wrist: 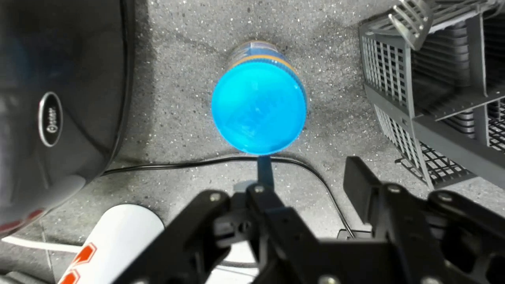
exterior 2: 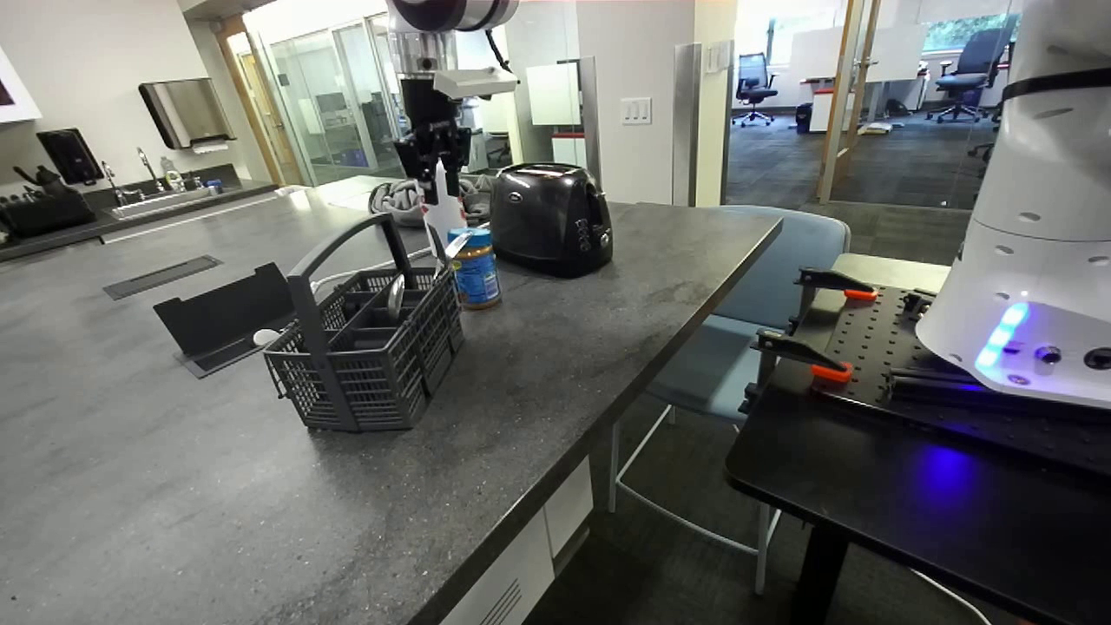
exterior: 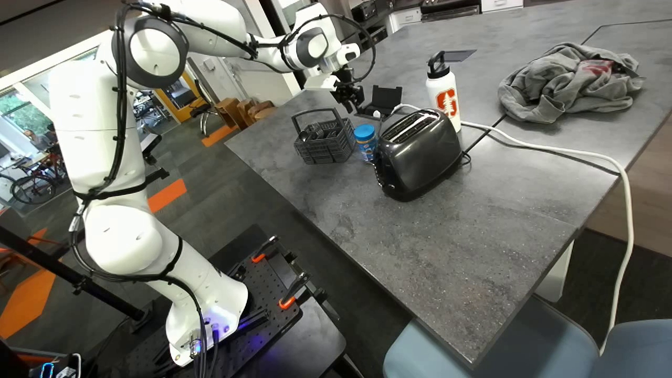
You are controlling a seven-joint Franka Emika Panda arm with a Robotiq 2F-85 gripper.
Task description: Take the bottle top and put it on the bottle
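The bottle top [exterior: 364, 132] is a round bright-blue cap. It sits on the bottle [exterior: 367, 148], a short jar with a blue label and brownish contents, upright on the table. Top [exterior 2: 470, 235] and bottle [exterior 2: 476, 278] also show in an exterior view. In the wrist view the top [wrist: 258, 108] hides most of the bottle [wrist: 256, 50]. My gripper [exterior: 350, 100] is above the table near the bottle, pointing down. In the wrist view my gripper [wrist: 309, 173] is open and empty. Its left finger meets the top's edge in the picture; I cannot tell whether they touch.
The black toaster [exterior: 420, 152] stands on one side of the bottle, the grey cutlery basket [exterior 2: 373, 382] close on the other. A white bottle with red marks [exterior: 442, 97] stands behind the toaster. A black cable [wrist: 197, 163] runs past the bottle. A towel [exterior: 567, 79] lies farther off.
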